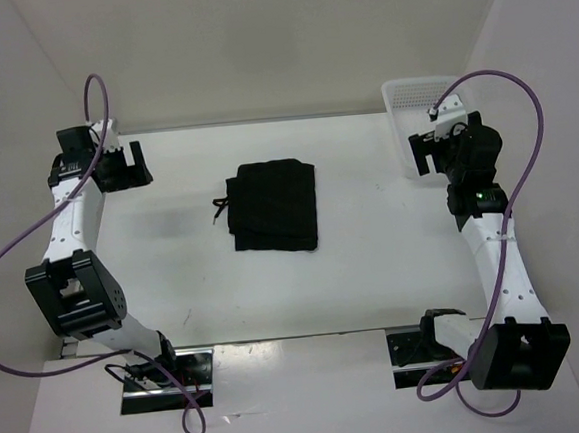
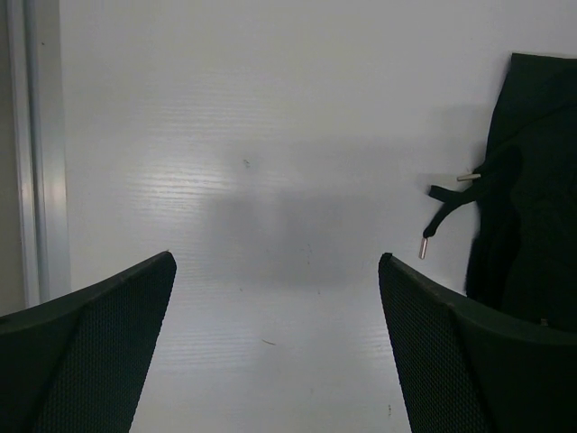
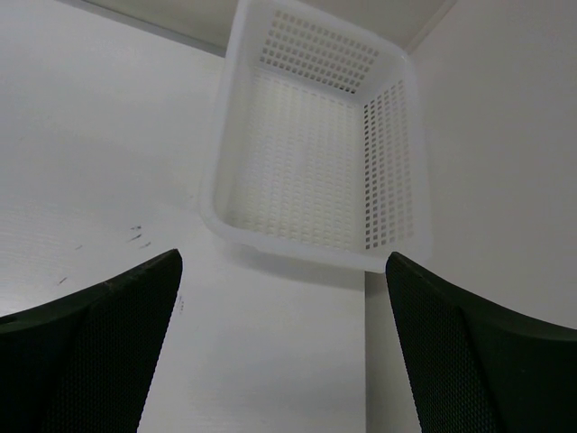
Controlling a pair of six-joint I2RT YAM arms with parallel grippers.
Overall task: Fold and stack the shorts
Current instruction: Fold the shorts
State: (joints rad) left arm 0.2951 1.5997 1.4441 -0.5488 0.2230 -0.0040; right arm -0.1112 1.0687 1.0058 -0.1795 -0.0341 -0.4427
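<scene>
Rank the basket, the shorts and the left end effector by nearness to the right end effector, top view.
From the right end effector:
1. basket, far right corner, beside it
2. shorts, in the centre
3. left end effector, far left

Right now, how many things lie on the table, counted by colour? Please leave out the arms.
Black: 1, the shorts
White: 1, the mesh basket
Total: 2
</scene>
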